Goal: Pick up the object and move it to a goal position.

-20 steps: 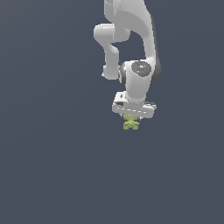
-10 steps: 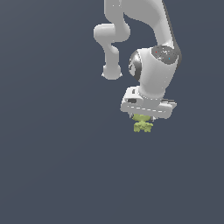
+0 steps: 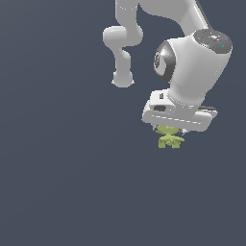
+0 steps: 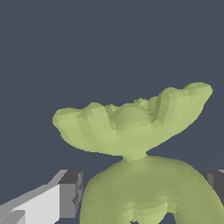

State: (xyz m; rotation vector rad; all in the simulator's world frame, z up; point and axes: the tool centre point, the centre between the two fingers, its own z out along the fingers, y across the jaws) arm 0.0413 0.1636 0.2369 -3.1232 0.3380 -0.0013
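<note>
The object, a small yellow-green lumpy item, is held between the closed jaws of the gripper and hangs just under the white hand. Compared with half a second ago, gripper and object are shifted toward 4 o'clock in the exterior view, and are seen larger.

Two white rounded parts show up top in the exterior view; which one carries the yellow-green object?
The large one on the exterior view's right: the gripper below it holds the object. The smaller elbow hangs free.
</note>
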